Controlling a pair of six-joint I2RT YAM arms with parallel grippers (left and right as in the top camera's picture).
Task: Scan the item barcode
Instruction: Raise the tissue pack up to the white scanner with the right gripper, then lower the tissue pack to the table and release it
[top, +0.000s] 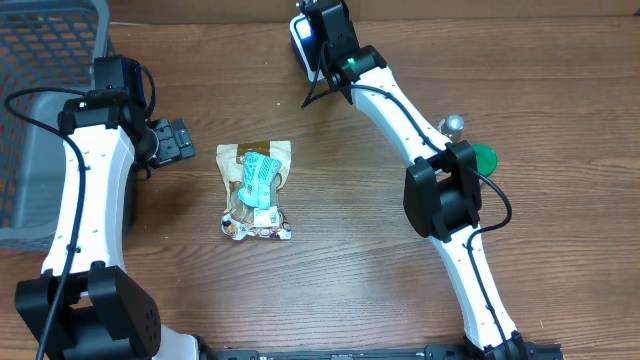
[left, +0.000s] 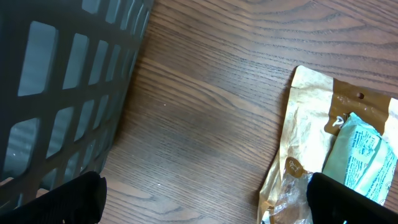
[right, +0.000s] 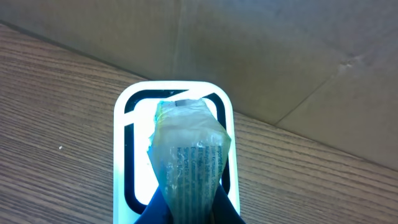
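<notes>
1. The packet (right: 186, 155), a small pouch in greenish clear film with lines of print, is pinched at its near end in the right tool (right: 185, 214), whose jaws are closed on it.
2. Its long axis runs straight out from the tool, in line with the longer side of the scanner (right: 121, 162).
3. In the right wrist view the packet lies over the scanner's lit white face, inside the black outline, and covers the middle of it. I cannot tell whether it touches the face or hangs just above it.
4. The print that shows is turned toward the wrist camera. No barcode can be made out there, and the side facing the scanner is hidden.
5. My judgement: the scan turns on which face meets the window, so a roll of the wrist about the packet's long axis may be needed.
6. The scanner sits at the far edge of the worktop (top: 400, 290), against a cardboard wall.
7. The left tool (top: 178, 140) stands wide open and holds nothing, well apart from the scanner.
8. It sits between the grey basket (top: 40, 100) and a snack bag (top: 256, 190) lying flat mid-worktop.
</notes>
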